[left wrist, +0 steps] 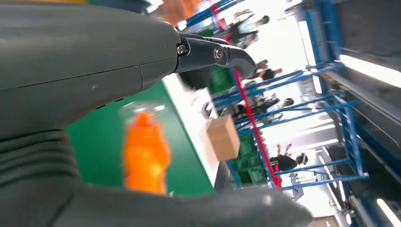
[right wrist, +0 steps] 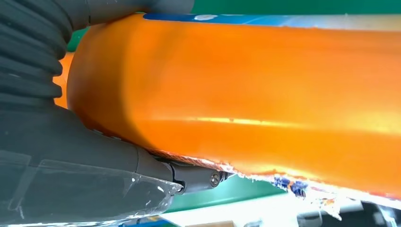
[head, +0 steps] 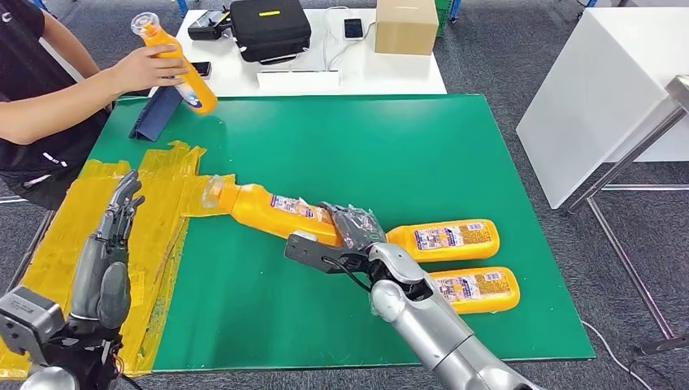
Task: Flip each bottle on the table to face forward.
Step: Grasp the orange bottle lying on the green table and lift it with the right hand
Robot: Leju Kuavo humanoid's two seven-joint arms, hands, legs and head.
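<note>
**Right hand on the lifted bottle, left hand free**

I see the table first: a flat green mat filling the middle of the head view, with wrinkled, glossy yellow tape patched down its left side. Behind it, at the top of the frame, a white table carries a black case and a cardboard box.

My right hand, just below centre, grasps the held bottle, a smooth, shiny orange plastic bottle raised off the mat on its side with its clear cap toward the tape and a torn label facing up. Two more orange bottles lie side by side at lower right, labels up: the nearer-centre one and the lower one.

At upper left a person's hand holds a fourth bottle tilted above the mat's corner.

My left hand, at lower left, is raised with fingers straight and apart, holding nothing.
</note>
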